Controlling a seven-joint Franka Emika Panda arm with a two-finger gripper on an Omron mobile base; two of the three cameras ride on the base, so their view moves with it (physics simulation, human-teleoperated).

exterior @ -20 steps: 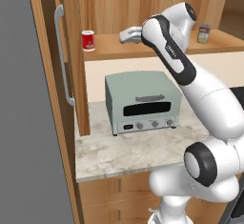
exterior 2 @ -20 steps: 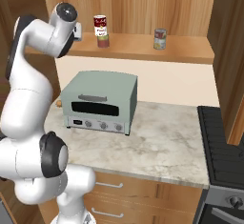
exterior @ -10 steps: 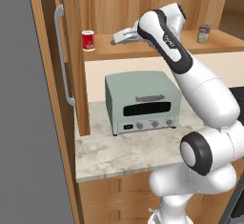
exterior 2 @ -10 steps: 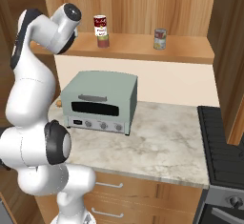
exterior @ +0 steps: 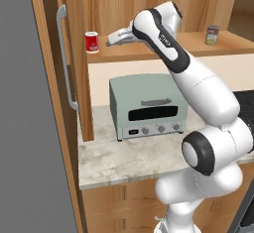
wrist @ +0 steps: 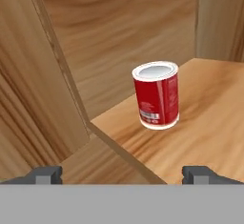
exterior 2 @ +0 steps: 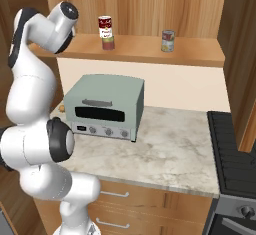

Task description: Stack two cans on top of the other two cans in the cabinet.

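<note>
A mostly red can (exterior: 91,42) with silver rims stands upright at the left end of the cabinet shelf (exterior: 149,52). My gripper (exterior: 110,40) hovers just right of it, open and empty. In the hand view the red can (wrist: 156,95) stands ahead, slightly right of centre, beyond my gripper (wrist: 122,174), whose fingertips (wrist: 45,174) are spread wide. A dark red and white can (exterior 2: 105,27) sits on top of a red and olive-green can (exterior 2: 108,43). Another can (exterior 2: 168,41) stands alone further right, with nothing on it.
The cabinet door (exterior: 49,103) with its grey bar handle (exterior: 66,58) stands open at the left, close to the red can. A grey-green toaster oven (exterior: 149,108) sits on the marble counter (exterior: 129,160) under the shelf. A dark stove (exterior 2: 232,149) lies at the right.
The arm has swung left along the shelf front, bringing the open gripper close to the red can. The cans have not moved.
</note>
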